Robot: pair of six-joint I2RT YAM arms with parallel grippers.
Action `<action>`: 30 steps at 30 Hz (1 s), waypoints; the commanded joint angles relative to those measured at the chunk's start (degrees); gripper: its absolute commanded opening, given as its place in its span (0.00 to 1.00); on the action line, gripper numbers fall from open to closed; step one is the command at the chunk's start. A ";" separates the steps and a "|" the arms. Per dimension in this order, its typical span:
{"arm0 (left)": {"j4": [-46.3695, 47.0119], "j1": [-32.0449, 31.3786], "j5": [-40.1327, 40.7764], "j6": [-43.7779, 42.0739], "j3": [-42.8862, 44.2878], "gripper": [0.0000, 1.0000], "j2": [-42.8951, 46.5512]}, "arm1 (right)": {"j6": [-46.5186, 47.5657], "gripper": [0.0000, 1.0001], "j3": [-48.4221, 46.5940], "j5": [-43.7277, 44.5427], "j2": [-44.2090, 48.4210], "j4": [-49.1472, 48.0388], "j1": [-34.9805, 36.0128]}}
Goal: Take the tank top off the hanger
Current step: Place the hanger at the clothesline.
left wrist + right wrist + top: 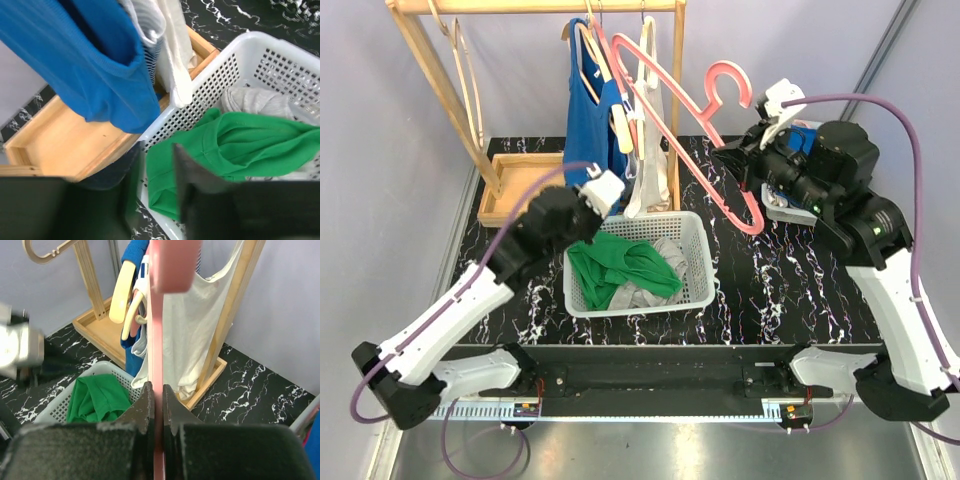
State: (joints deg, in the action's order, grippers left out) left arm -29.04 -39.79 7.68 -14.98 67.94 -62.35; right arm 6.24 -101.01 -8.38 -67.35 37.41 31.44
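Nearest us, the white basket (pixel 698 292) holds a crumpled green tank top (pixel 620 265), or so it seems from its folds, lying on a grey garment (pixel 255 102). Just above the basket's far-left corner hangs the left gripper (pixel 157 187), its 2 fingers parted with nothing between them. Further right, the right gripper (pixel 156 402) is clamped on the bare pink hanger (pixel 748 215), held tilted above the table (pixel 770 290). Behind, a blue top (pixel 590 130) and a white top (pixel 650 175) hang on the wooden rack (pixel 425 60).
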 commanded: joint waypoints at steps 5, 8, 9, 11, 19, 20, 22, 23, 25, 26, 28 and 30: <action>-7.56 -15.58 15.81 -3.15 9.51 0.08 0.40 | -0.87 0.00 -13.23 -7.34 -5.67 1.17 -0.24; -11.64 -19.00 9.90 -2.07 14.74 0.09 -0.49 | -0.10 0.00 -15.78 -13.29 -10.42 6.96 -0.24; -12.53 -19.88 9.29 -2.33 15.89 0.09 -0.41 | 0.26 0.00 -16.32 -14.54 -12.87 11.07 -0.15; -17.07 -20.24 8.58 -4.77 19.58 0.17 -0.23 | 2.97 0.00 -15.98 -15.70 -14.64 15.22 0.63; -32.92 -17.71 0.15 -16.48 37.34 0.99 3.10 | 10.01 0.00 -4.72 -5.94 -12.10 18.05 9.42; -34.67 -16.65 -0.90 -17.44 37.70 0.99 3.46 | 11.32 0.00 -4.89 -6.12 -12.10 18.57 9.95; -35.56 -14.01 -3.02 -17.89 37.70 0.99 4.86 | 12.74 0.00 -4.90 -7.60 -11.40 19.63 10.57; -36.26 -13.13 -3.89 -17.63 37.53 0.99 5.39 | 13.79 0.00 -4.37 -8.40 -10.88 19.55 10.83; -37.14 -10.76 -7.06 -17.63 36.48 0.99 6.36 | 14.85 0.00 -3.67 -10.76 -9.12 18.85 11.10; -37.58 -9.88 -8.02 -17.62 35.95 0.99 6.53 | 15.64 0.00 -3.06 -11.47 -8.50 18.49 11.01; -38.11 -7.68 -13.91 -17.62 34.55 0.99 6.71 | 16.61 0.00 -2.70 -14.80 -6.75 17.26 11.19; -38.81 -6.01 -17.86 -17.71 33.66 0.99 6.54 | 17.66 0.00 -2.35 -17.88 -5.08 16.91 11.19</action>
State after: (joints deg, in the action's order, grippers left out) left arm -65.45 -48.49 0.73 -31.40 103.70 -54.70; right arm 20.01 -103.22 -19.07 -77.25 58.08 41.95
